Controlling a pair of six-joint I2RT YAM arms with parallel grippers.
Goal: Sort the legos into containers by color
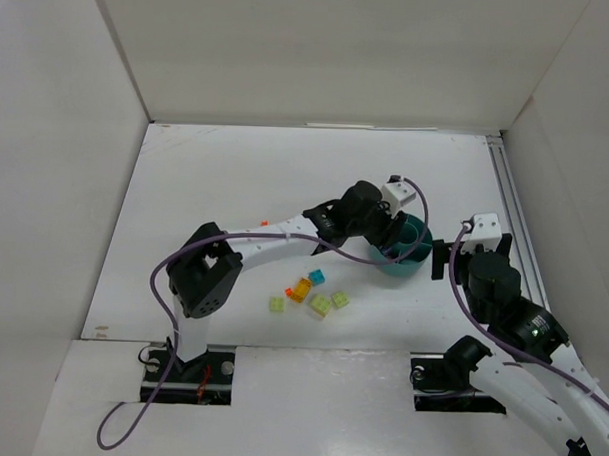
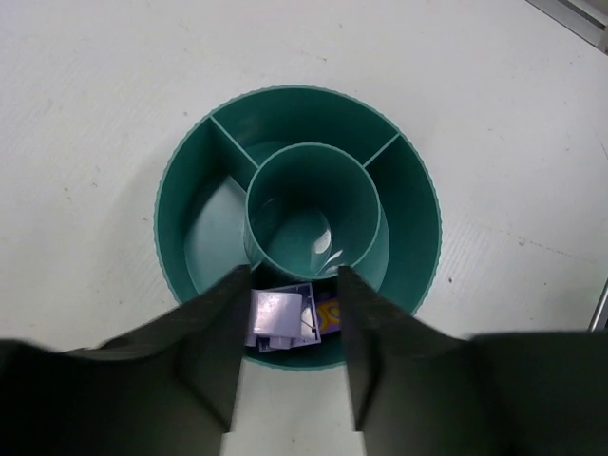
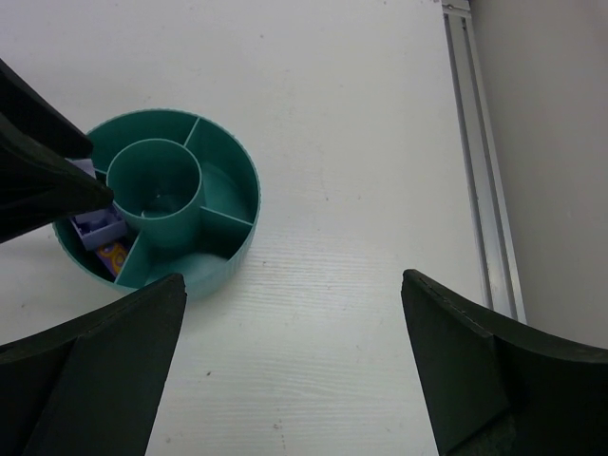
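Observation:
The round teal container [image 2: 171, 190] sits right under my left gripper [image 2: 294, 285]. Its fingers [image 2: 214, 332] stand a little apart above the near compartment. A pale purple brick [image 2: 275, 313] lies in that compartment between the fingers, narrower than the gap, next to a small purple and orange bit [image 2: 328, 312]. In the top view several legos lie loose in front of the arms: yellow-green [image 1: 277, 304], orange [image 1: 299, 291], blue-teal [image 1: 316, 277] and two more yellow-green [image 1: 322, 305]. My right gripper [image 3: 293, 290] hangs wide open over bare table, just right of the container [image 3: 228, 161], holding nothing.
An aluminium rail [image 3: 480, 142] runs along the table's right side. White walls close in the table at the back and both sides. The left arm [image 1: 274, 242] stretches across the middle toward the container [image 1: 398, 269].

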